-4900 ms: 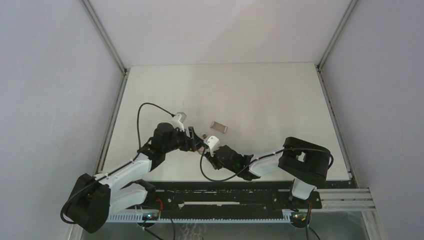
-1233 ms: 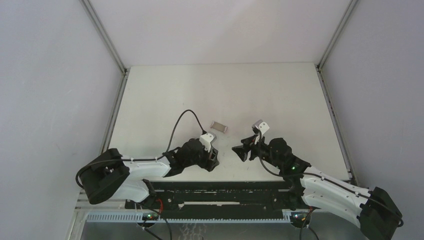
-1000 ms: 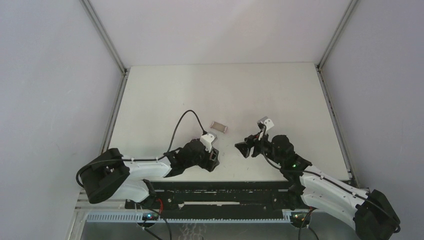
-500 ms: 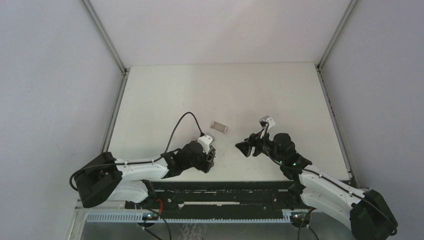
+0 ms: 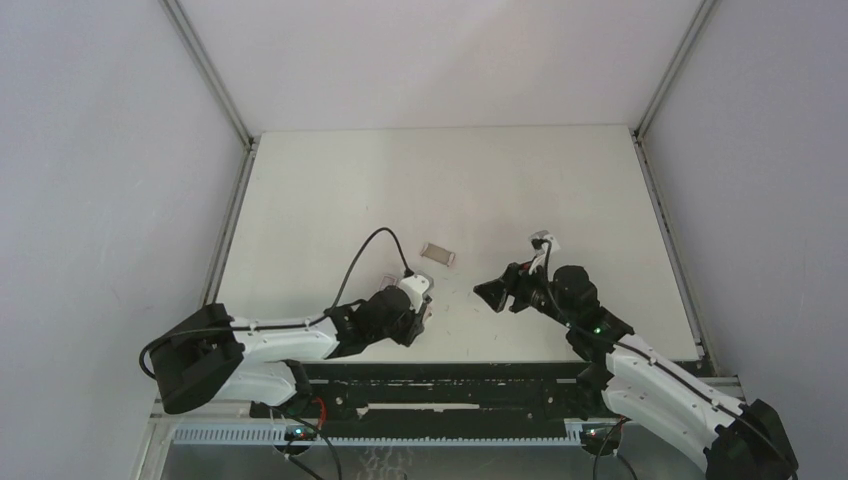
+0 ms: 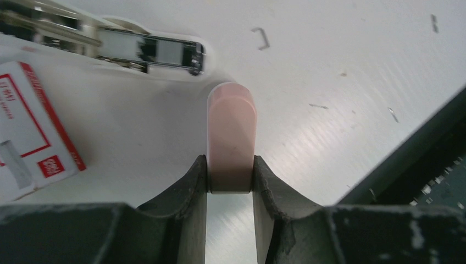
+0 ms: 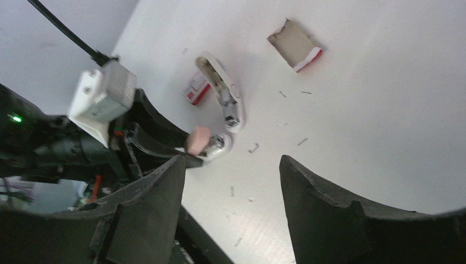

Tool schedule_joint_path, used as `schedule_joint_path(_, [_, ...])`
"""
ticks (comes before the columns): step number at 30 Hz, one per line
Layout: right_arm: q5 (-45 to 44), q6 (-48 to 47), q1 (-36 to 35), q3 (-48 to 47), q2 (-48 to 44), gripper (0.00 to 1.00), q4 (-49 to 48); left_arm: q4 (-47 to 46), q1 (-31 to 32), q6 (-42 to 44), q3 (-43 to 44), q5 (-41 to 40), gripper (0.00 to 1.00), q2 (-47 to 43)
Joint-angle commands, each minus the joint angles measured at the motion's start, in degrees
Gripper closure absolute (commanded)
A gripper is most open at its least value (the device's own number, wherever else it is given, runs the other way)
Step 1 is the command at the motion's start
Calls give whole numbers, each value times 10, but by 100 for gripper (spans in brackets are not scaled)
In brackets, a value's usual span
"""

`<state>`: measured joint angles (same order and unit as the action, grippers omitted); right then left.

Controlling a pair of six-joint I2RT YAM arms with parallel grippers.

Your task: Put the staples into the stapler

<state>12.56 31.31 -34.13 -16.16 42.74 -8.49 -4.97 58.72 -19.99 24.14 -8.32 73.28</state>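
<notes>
Low over the near edge of the white table (image 6: 329, 82), my left gripper (image 6: 229, 165) is closed on a pale pink round-ended plastic piece (image 6: 231, 121). Both dark fingers (image 6: 189, 187) press its flat sides, and its rounded end sticks out past the fingertips. The white plastic stapler (image 6: 148, 49) lies just beyond that end with its metal staple channel exposed and facing up. In the right wrist view, the pink piece runs into a white part that meets the stapler's end. I cannot tell whether they are one body. A white and red staple box (image 6: 27, 121) lies flat beside the stapler, on my left. Loose staples (image 6: 262, 38) are scattered on the table ahead and to my right.

My right gripper (image 7: 232, 162) hangs above the table to the right of the stapler. Its jaws are spread wide, holding and touching nothing, and it points back toward my left gripper. A brown card tray with a red and white edge (image 7: 294, 44) lies farther out, apart from the stapler.

A black rail (image 6: 423, 148) runs along the table's near edge, close beside my left gripper. Broad white surface stretches away toward the far edge and both side edges.
</notes>
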Motion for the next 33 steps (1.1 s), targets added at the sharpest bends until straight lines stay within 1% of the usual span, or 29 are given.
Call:
schedule_joint_path(1, [19,101,-1,-24,-42,31,30,-22,17,-3,-3,31,100,-57])
schedule_joint_path(5, [58,167,-5,-4,-56,23,8,-85,18,-26,-4,65,100,-113])
schedule_joint_path(9, [103,219,-13,0,-37,21,-44,-98,19,-35,8,86,100,-134])
schedule_joint_path(13, [115,230,-32,-26,-2,20,-54,-99,23,-37,17,94,100,-145])
schedule_joint_path(16, [114,238,-50,-36,24,18,-73,-102,26,-37,20,100,100,-151])
schedule_joint_path(19, [98,241,-65,-45,52,18,-77,-114,28,-37,18,106,100,-152])
schedule_joint_path(23, [90,246,-82,-50,80,18,-108,-118,31,-39,21,112,100,-146])
schedule_joint_path(29, [64,244,-100,-79,131,19,-76,-127,39,-34,25,112,100,-149])
schedule_joint_path(33, [73,253,-110,-87,161,21,-89,-127,41,-32,29,111,100,-150])
